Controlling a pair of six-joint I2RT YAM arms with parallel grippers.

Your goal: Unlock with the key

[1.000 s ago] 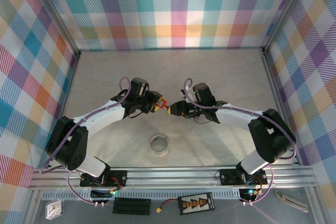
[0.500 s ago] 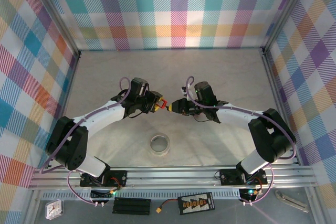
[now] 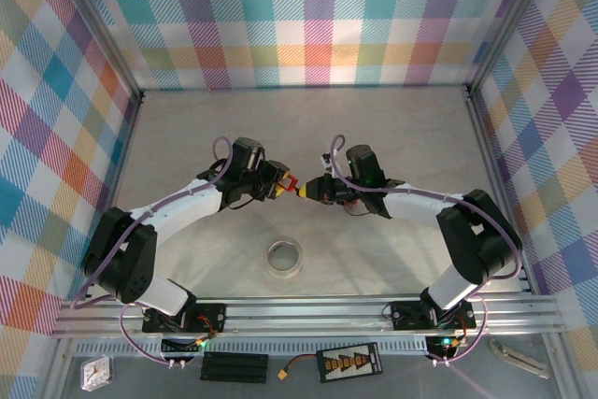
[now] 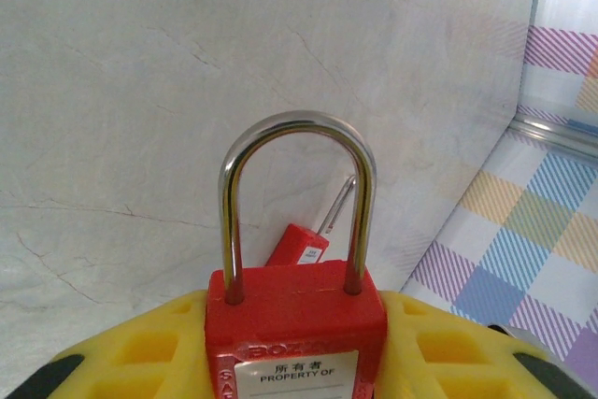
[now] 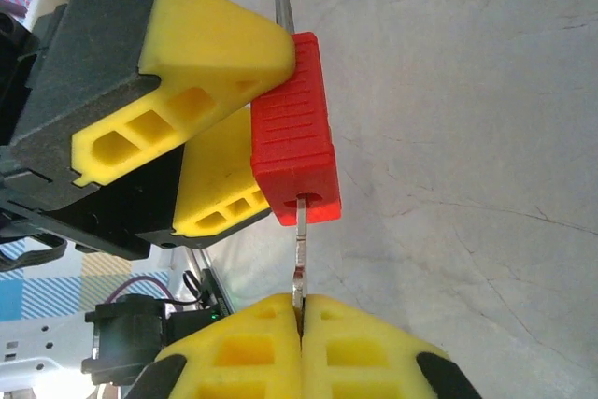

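Left claw (image 3: 277,184) grasps the red padlock (image 4: 294,324) by its body. The shackle (image 4: 297,133) is seated and points away from that claw. Right claw (image 5: 301,310) is clenched on the key (image 5: 300,235), whose blade enters the keyhole directly ahead of its fingertips.

Step in hand, as judged: key inserted, not turned. The next move calls for wrist rotation about the blade's axis against a firm left grip.

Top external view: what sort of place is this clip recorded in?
Probably a robot test cell in a lab: plaid backdrop walls on aluminium framing, a marble-look tabletop, and a mounting rail with electronics in front.
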